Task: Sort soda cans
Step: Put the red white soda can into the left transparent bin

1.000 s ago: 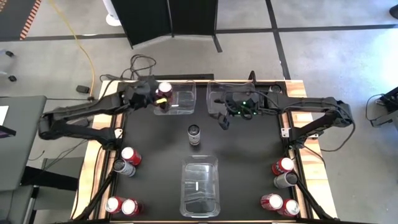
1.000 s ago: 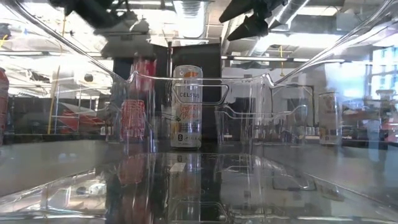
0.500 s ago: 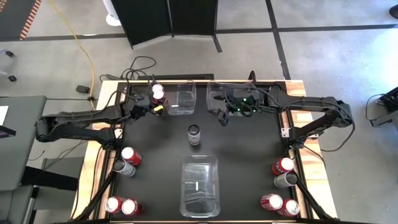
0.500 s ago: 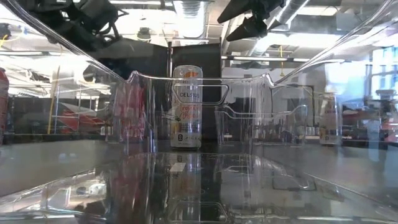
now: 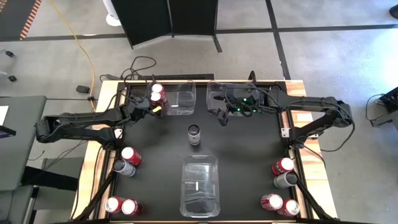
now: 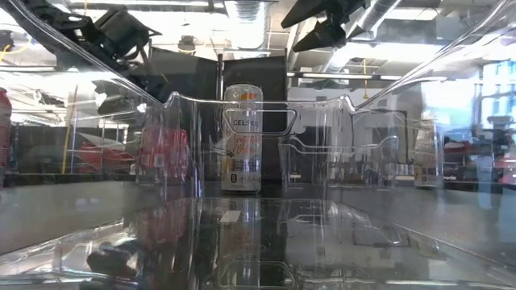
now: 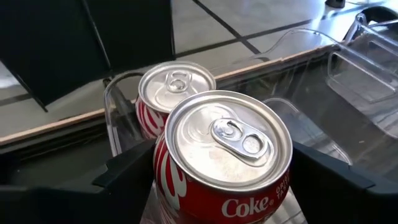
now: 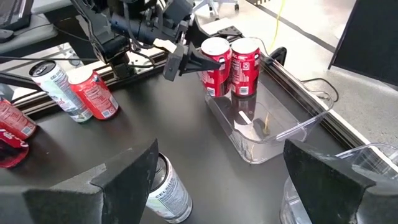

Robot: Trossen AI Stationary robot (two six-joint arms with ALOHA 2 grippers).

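Left gripper (image 5: 155,107) sits at the left end of the far-left clear bin (image 5: 180,99), fingers one on each side of a red can (image 7: 224,155) that now stands in the bin, touching or just beside a second red can (image 7: 176,87). A second ago this can hung above the bin's left edge, higher and further toward the middle; it has since come down and shifted to the bin's end. The jaws have widened a little over that second; the fingers appear to flank the can rather than squeeze it, though contact cannot be ruled out. Judgement: release under way, so the second red can is about delivered.

Right gripper (image 5: 221,118) hovers spread and empty over the near edge of the far-right clear bin (image 5: 214,93), unchanged.

The grey can (image 5: 194,134) stands alone mid-table, between the far bins and the near bin (image 5: 199,186). More cans wait in left (image 5: 126,160) and right (image 5: 283,167) clusters at the table's near sides.

Next likely: left arm lifts clear and fetches another
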